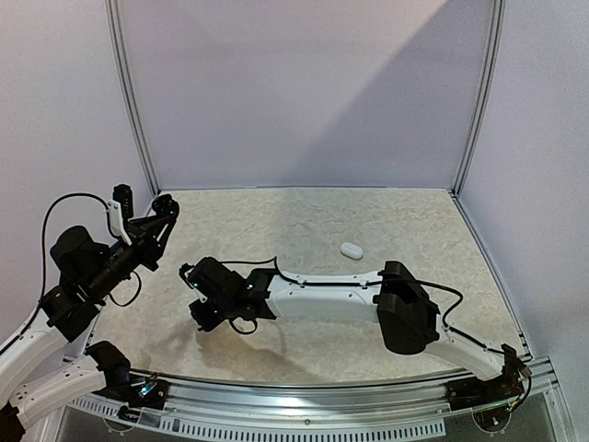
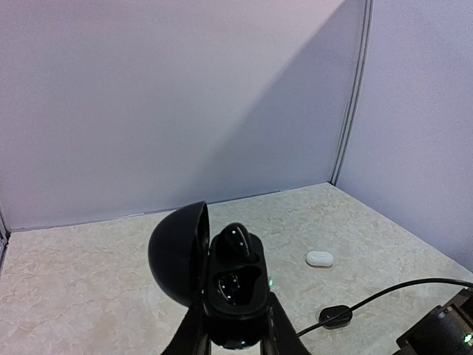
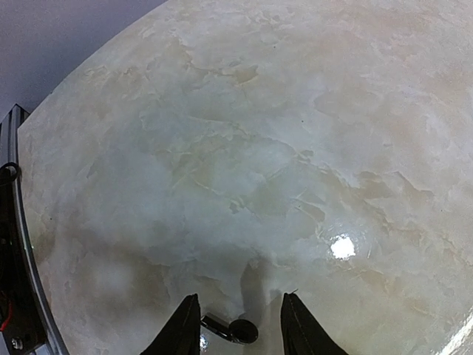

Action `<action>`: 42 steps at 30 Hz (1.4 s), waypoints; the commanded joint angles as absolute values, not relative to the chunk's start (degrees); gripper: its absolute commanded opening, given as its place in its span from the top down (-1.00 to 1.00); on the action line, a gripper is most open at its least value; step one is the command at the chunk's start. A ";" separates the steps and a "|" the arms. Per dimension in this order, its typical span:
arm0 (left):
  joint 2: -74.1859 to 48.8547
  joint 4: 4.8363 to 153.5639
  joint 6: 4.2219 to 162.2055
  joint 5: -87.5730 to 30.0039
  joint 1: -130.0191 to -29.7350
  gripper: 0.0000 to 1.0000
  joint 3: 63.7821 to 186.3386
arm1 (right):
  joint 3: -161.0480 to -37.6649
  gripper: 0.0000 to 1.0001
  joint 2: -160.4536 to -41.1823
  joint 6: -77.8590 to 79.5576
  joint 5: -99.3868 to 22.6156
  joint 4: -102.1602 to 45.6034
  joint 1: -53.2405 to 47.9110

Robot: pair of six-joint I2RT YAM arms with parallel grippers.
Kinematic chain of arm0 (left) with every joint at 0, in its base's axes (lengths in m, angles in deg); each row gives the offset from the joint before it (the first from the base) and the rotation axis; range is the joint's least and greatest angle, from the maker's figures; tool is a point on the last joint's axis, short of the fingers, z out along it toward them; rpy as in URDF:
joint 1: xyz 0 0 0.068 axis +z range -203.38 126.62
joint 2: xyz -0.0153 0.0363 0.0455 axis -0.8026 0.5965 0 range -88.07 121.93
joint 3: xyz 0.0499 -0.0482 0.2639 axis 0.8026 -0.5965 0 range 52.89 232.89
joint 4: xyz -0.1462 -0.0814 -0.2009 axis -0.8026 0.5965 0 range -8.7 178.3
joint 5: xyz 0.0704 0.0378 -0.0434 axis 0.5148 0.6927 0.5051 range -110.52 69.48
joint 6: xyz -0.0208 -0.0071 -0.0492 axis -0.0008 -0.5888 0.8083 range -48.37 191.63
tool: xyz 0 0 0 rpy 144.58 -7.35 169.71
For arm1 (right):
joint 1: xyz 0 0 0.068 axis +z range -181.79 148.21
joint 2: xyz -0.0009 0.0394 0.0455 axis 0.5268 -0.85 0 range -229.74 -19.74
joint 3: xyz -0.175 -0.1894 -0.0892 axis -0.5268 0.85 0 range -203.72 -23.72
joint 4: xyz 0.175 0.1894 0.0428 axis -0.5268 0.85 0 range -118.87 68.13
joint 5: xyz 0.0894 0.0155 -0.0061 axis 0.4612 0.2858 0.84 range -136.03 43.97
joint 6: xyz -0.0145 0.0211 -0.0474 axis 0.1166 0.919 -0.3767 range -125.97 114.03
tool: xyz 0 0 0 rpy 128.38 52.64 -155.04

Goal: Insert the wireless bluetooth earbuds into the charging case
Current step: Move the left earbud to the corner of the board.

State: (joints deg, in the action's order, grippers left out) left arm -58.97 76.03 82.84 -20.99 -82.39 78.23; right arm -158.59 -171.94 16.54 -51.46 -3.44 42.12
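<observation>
Black case (image 2: pixel 235 296), lid (image 2: pixel 177 255) swung open to its left, sits clenched between the fingers of the left gripper (image 2: pixel 236 325) and is raised above the table (image 3: pixel 295 148), far left of the white case (image 1: pixel 352 250). One glossy black earbud, the seated earbud (image 2: pixel 235 240), stands in the far socket of the black case; the near socket shows only dark reflections, and whether it is filled cannot be told. The white case lies closed and alone on the marbled table, toward the right of centre, touching nothing. Left of the white case and nearer the arm bases, well apart from it, the right gripper (image 3: pixel 240 299) points down at the table with its jaws released and spread. A second black earbud, the loose earbud (image 3: pixel 235 330), lies flat on the table between those jaws, its stem toward the left finger and its round body nearer the middle of the gap. The stem tip sits just beside that finger; contact cannot be judged. The right finger stands clear of it. In the left wrist view the white case appears beyond and to the right of the black case.
</observation>
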 commanded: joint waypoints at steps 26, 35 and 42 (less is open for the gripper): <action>-58.23 74.50 82.62 -22.37 -81.33 1.00 78.10 | -157.69 0.60 -175.33 14.72 -50.92 2.75 44.31; -58.06 74.40 82.53 -22.61 -81.33 1.00 78.04 | -153.76 0.80 -172.39 13.88 -52.19 1.32 44.34; -58.24 74.88 81.75 -23.04 -81.33 1.00 78.20 | -146.43 0.84 -165.91 9.75 -55.76 2.85 43.98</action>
